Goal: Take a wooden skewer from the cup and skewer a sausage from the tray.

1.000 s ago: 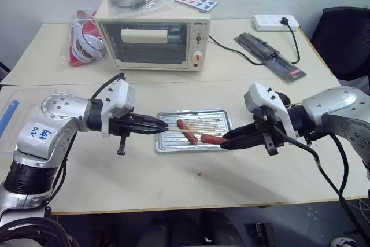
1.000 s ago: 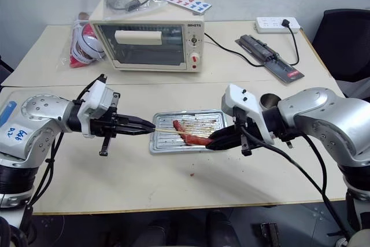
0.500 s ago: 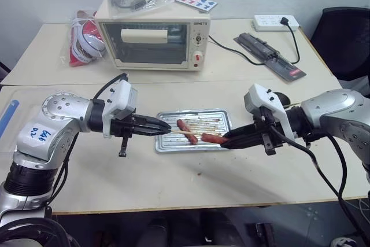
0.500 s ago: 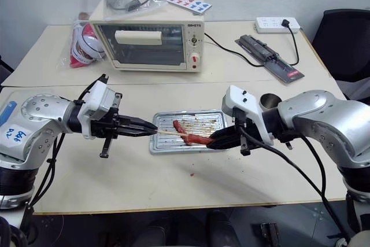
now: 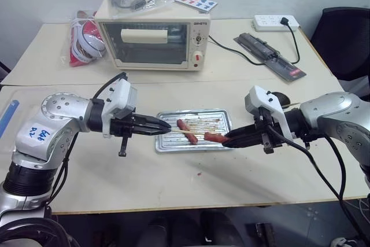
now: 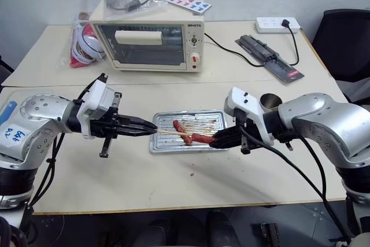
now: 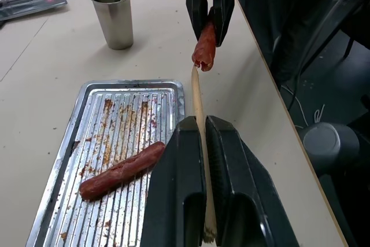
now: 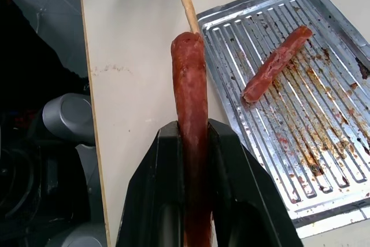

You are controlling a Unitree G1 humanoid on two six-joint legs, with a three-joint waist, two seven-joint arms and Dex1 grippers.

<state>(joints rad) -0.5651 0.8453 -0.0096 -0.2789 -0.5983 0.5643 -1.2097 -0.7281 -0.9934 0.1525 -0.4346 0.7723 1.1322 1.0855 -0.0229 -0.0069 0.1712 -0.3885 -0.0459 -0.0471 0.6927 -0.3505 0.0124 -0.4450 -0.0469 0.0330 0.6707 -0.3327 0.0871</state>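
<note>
Sausage, held: reddish-brown, clamped lengthwise between the black fingers of the right gripper, free end pointing toward the robot's left, raised over the table just in front of the tray's near edge.

Wooden skewer: pinched in the tightly clenched left gripper, pointing toward the robot's right. Its tip sits at the sausage's free end, touching or just entering; which of the two cannot be told. Skewer axis and sausage axis lie nearly in one line, end to end, so the coming push, by my judgement, turns on keeping that line straight as the two grippers close together. The right one is nearer the meeting point.

Second sausage: lying loose on the ribbed, grease-stained tray bottom, slantwise, apart from both grippers.

Cup: metal-looking here, standing on the table beyond the tray on the right arm's side, one stick leaning in it.

Toaster oven: cream, at the far table edge; small dark brand lettering at its upper right corner, too small to read.

Power strip: white, far right; no legible marking.
</note>
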